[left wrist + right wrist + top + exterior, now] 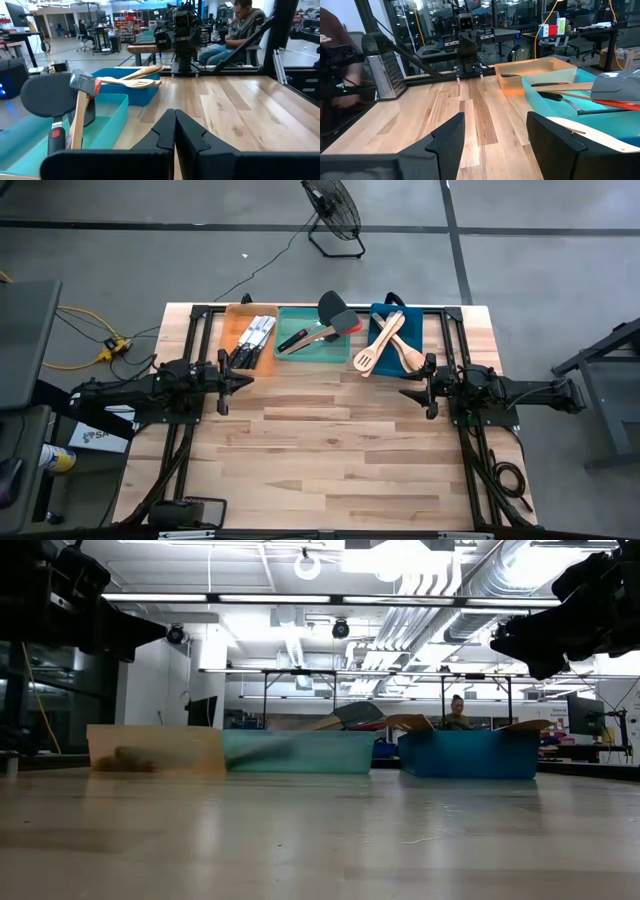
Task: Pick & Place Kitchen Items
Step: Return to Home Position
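The knives (252, 340) lie in the orange tray (240, 317) at the table's far left. Black, grey and red spatulas (330, 325) lie in the green tray (300, 352), some sticking out over its rim. Pale wooden spoons and turners (385, 345) lie across the blue tray (378, 311). My left gripper (250, 379) hovers shut and empty at the table's left, near the orange tray; it also shows in the left wrist view (174, 131). My right gripper (405, 391) hovers open and empty at the right, near the blue tray; it also shows in the right wrist view (495, 131).
The three trays stand in a row along the table's far edge. The bare wooden tabletop (330, 450) spreads between and in front of the arms. A person (240, 25) sits beyond the table's right side. A floor fan (335, 215) stands behind the table.
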